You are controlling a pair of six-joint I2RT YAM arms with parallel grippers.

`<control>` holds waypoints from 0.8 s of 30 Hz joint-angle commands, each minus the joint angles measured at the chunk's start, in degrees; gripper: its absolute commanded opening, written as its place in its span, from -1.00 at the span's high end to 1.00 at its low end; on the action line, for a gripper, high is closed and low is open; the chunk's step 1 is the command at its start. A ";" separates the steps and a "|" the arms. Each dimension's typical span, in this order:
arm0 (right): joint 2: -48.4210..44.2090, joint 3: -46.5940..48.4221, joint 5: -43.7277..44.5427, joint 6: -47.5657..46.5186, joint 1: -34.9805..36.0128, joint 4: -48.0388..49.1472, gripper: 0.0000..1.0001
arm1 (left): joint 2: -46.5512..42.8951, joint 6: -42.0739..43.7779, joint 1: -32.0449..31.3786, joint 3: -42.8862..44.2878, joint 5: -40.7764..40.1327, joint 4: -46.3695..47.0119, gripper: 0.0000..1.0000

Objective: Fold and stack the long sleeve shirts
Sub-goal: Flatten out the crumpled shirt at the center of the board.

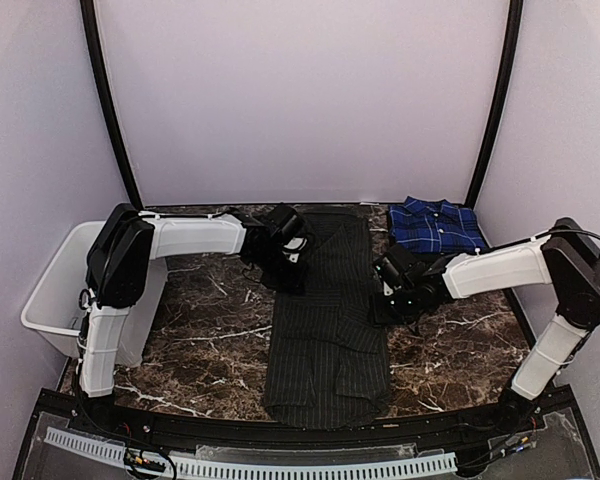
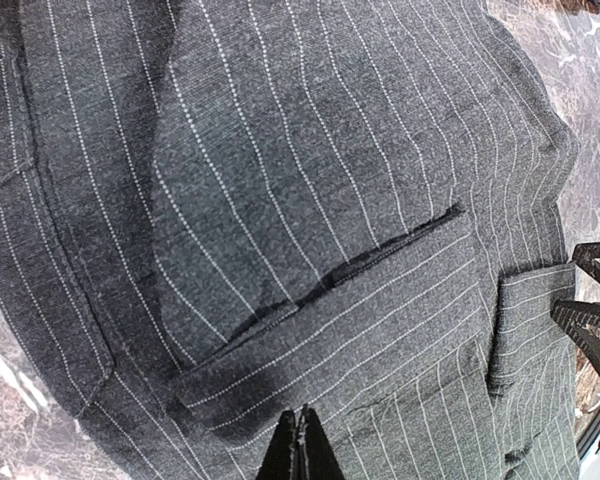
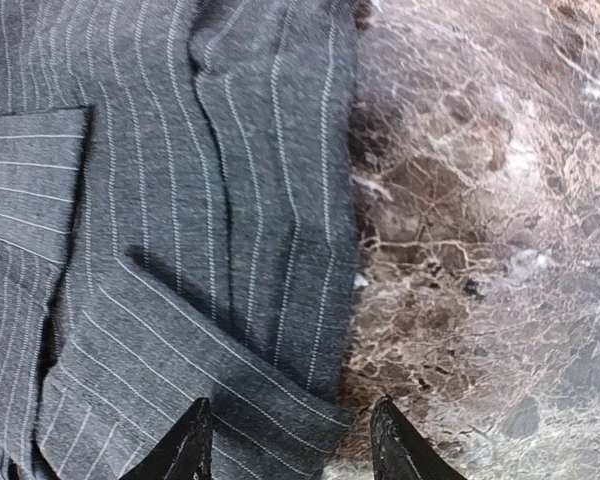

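Note:
The black pinstripe shirt [image 1: 325, 330] lies as a long narrow strip down the middle of the marble table [image 1: 210, 330]. The blue plaid shirt [image 1: 435, 225] sits folded at the back right. My left gripper [image 1: 285, 268] is down on the strip's left side. In the left wrist view its fingertips are pressed together, left gripper [image 2: 302, 425] empty over the pinstripe cloth [image 2: 280, 180] just below a folded flap. My right gripper [image 1: 388, 298] is at the strip's right edge. It [image 3: 295, 440] stands open, one finger [image 3: 188, 445] over the pinstripe cloth [image 3: 180, 200], the other over bare marble.
A white plastic bin [image 1: 55, 290] hangs off the table's left side beside the left arm. Pale walls and black frame posts close the back and sides. Bare marble [image 3: 480, 250] lies right of the strip.

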 commanded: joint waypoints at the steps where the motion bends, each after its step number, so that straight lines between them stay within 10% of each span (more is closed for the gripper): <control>1: -0.14 -1.07 -0.10 1.07 -0.42 1.92 0.00 | -4.24 0.42 -0.15 -0.02 -1.57 -1.06 1.00; 24: -2.06 3.38 0.03 -0.11 0.09 -1.30 0.82 | -3.36 -0.84 -0.09 -2.40 -3.52 1.47 -0.02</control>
